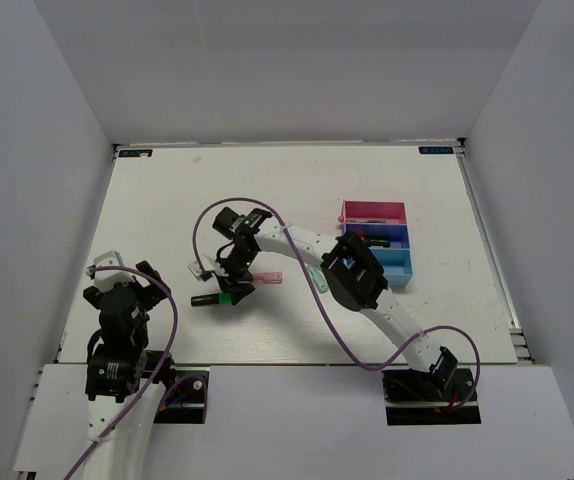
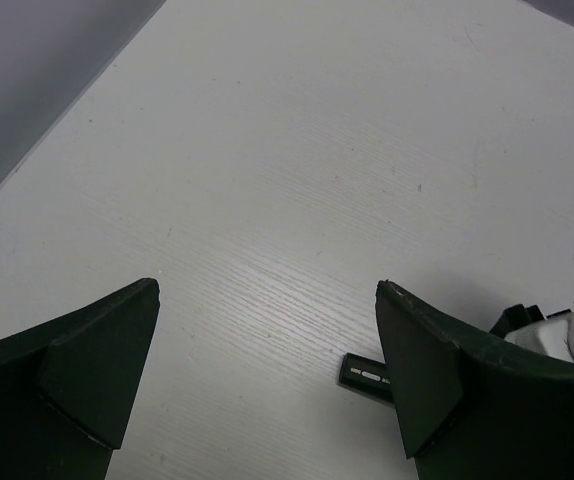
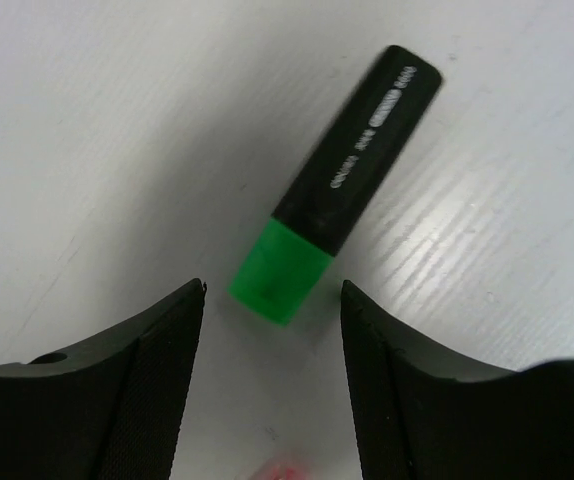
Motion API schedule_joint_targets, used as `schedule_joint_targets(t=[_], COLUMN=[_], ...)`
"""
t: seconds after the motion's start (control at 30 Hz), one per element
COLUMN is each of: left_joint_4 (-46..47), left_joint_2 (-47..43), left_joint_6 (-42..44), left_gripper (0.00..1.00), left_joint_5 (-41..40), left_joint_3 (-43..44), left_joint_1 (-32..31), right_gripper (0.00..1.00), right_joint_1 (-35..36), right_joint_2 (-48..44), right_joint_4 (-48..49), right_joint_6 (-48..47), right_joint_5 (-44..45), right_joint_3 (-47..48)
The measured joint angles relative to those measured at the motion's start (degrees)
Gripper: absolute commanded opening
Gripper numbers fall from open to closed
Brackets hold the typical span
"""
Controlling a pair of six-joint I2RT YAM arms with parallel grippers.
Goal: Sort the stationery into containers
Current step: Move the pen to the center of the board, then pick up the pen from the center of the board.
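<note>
Two fingers of my right end effector (image 3: 273,300) stand apart over the green highlighter (image 3: 342,185); closing off-centre may flick it away.

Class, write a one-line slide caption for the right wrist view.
Open right gripper poised above a black plastic highlighter with a green cap on the white table.

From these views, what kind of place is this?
Probably a robot test bench: a white table boxed in by plain white walls, a left arm and right arm bolted at its near edge, and coloured trays.
</note>
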Motion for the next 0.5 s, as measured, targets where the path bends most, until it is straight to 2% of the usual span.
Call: schedule_joint_targets(t=[0.2, 0.37, 0.5], left_joint_4=[0.0, 0.0, 0.0], left_joint_2=[0.0, -0.1, -0.5], left_joint_6=[0.0, 0.0, 0.0], left_gripper=[1.00, 1.00, 1.00], left_joint_5=[0.0, 0.0, 0.0], left_joint_3=[0.0, 0.0, 0.0], left_joint_1=[0.0, 0.0, 0.0], right_gripper=[0.62, 0.62, 0.58], right_joint_1=[1.2, 2.6, 3.8], right_joint_2=[-0.2, -2.9, -4.3], right_joint_4=[6.6, 11.5, 14.4], right_joint_6=[13.0, 20.2, 25.2], right_joint_5=[4.0, 8.7, 12.9], right_joint_3=[0.1, -4.2, -6.5])
